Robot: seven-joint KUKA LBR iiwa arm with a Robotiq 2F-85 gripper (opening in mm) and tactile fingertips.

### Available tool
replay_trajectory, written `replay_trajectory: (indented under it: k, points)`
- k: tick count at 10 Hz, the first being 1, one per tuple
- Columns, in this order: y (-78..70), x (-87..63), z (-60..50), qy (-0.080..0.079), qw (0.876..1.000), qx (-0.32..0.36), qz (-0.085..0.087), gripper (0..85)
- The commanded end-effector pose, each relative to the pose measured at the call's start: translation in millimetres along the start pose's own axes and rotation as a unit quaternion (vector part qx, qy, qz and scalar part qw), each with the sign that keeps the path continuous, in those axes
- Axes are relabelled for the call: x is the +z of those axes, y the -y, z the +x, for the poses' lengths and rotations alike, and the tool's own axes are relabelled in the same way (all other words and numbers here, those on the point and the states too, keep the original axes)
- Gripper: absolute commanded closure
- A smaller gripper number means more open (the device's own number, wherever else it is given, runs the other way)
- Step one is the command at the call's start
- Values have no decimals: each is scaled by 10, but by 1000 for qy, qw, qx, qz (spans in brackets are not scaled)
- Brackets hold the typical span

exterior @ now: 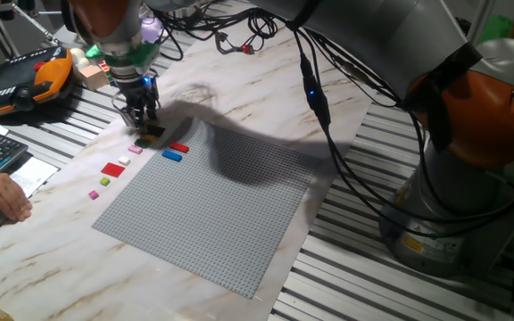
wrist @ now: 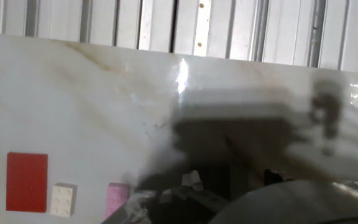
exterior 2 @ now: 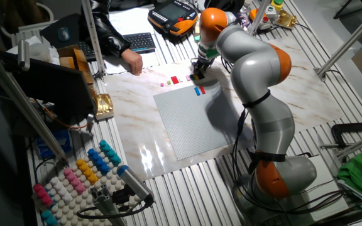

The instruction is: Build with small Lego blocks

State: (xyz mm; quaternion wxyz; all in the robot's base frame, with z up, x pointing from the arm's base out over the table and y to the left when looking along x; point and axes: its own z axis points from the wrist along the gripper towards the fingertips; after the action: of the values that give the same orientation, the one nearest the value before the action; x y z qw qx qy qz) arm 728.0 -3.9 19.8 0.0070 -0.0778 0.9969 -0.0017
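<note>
Evidently early stage: gripper low at the baseplate's far corner, most blocks loose.

One fixed view: the gripper (exterior: 144,119) stands over a dark block (exterior: 153,133) at the edge of the grey baseplate (exterior: 212,214); whether the jaws clasp it cannot be told. A red block (exterior: 178,147) and a blue block (exterior: 171,155) lie on the plate; a red plate (exterior: 113,168) and tiny pieces (exterior: 105,181) rest off it.
The other fixed view: the same layout, with the gripper (exterior 2: 198,73) by the plate's corner and nothing stacked.
Hand view: fingers blurred; red plate (wrist: 27,182), white block (wrist: 63,199) and pink block (wrist: 117,193) wait on the table (wrist: 92,99). Judged: building barely begun.
</note>
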Motion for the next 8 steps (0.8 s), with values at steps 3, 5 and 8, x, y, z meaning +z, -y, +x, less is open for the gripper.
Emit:
replay_trajectory:
  k: [3,5,8]
  points:
    - [86,2,20,1,1000,-6,0,290]
    - [189,-17,18,-2,1000,-14,0,290]
    - [238,-99,19,-13,1000,-16,0,303]
